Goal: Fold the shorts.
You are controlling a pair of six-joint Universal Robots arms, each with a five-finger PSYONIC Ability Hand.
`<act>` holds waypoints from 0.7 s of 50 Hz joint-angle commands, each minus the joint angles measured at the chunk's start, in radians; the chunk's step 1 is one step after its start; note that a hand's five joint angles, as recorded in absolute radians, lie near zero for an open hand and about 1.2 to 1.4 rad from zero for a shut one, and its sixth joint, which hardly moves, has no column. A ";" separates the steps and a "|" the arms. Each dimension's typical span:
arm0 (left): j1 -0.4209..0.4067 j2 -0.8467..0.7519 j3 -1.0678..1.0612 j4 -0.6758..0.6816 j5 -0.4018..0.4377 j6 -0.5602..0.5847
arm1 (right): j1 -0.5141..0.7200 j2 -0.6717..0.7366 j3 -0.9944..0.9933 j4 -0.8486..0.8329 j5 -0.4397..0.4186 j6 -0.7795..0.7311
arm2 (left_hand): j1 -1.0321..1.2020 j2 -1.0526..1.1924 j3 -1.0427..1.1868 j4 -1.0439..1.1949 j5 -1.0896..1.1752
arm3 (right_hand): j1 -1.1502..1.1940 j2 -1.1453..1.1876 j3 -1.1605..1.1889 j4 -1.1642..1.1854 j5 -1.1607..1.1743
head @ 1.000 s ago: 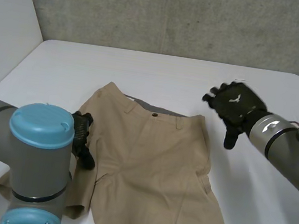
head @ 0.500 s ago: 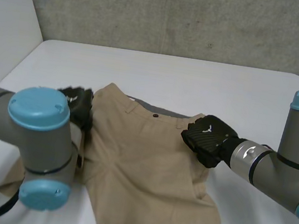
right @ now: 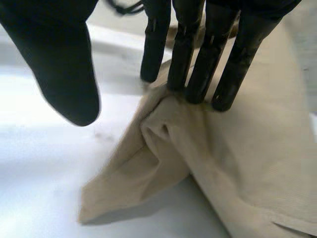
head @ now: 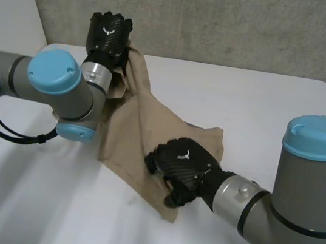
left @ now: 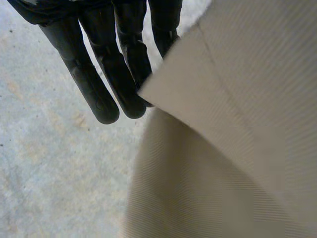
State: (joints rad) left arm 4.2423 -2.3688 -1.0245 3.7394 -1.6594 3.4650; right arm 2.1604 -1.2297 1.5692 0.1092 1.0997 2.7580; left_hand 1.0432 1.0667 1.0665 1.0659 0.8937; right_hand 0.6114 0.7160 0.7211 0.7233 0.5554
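The tan shorts (head: 143, 128) are pulled up off the white table (head: 263, 106) at one end and lie crumpled at the other. My left hand (head: 109, 31) is raised high at the back left, pinching an edge of the shorts, which hang from it in a slanted drape. In the left wrist view its fingers (left: 99, 84) are straight, and a fold of the shorts (left: 237, 148) is held against them. My right hand (head: 183, 162) rests low on the near part of the shorts. In the right wrist view its straight fingers (right: 198, 64) press on the shorts (right: 237, 148), with the thumb apart over the bare table.
A grey wall (head: 227, 21) runs behind the table's far edge, and a pale side wall (head: 7, 13) stands at the left. My left arm (head: 52, 84) reaches across the table's left part. Bare tabletop lies to the right and at the near left.
My left hand has closed on the shorts' left side and lifted it up and back. My right hand has moved leftward and nearer over the shorts, which are now bunched instead of flat.
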 commanded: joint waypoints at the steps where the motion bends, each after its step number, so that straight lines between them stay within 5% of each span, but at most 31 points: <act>1: 0.071 -0.061 -0.043 0.053 0.013 0.088 | -0.059 0.006 -0.049 -0.135 0.181 0.170 | -0.494 -0.518 -0.517 -0.517 -0.519 | 0.043 -0.061 -0.067 -0.069 -0.075; 5: 0.076 0.008 -0.127 0.036 0.013 0.086 | -0.125 0.004 -0.057 -0.137 0.224 0.167 | -0.869 -0.892 -0.892 -0.891 -0.894 | 0.002 -0.102 -0.108 -0.110 -0.116; 14: -0.024 0.282 -0.382 -0.026 -0.014 0.080 | -0.234 0.006 -0.058 -0.137 0.226 0.170 | -0.862 -0.885 -0.885 -0.885 -0.887 | -0.010 -0.114 -0.119 -0.122 -0.128; 22: -0.192 0.410 -0.532 -0.165 -0.233 0.031 | -0.244 0.038 -0.057 -0.140 0.241 0.167 | -0.844 -0.868 -0.868 -0.867 -0.869 | -0.051 -0.155 -0.160 -0.163 -0.169; 27: -0.298 0.434 -0.598 -0.295 -0.353 -0.140 | -0.238 0.111 -0.084 -0.141 0.239 0.147 | -0.833 -0.856 -0.856 -0.855 -0.858 | -0.141 -0.246 -0.251 -0.253 -0.260; 35: -0.343 0.428 -0.609 -0.559 -0.369 -0.441 | -0.237 0.225 -0.179 -0.137 0.226 0.039 | -0.818 -0.841 -0.841 -0.841 -0.843 | -0.437 -0.541 -0.547 -0.549 -0.555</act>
State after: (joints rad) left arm 3.9311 -1.9299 -1.6335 3.4014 -2.0239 3.2800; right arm 1.9218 -1.1012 1.4709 -0.0304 1.3392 2.8913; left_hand 0.1990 0.2025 0.2129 0.2030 0.0459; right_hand 0.3217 0.3774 0.3736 0.3619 0.1906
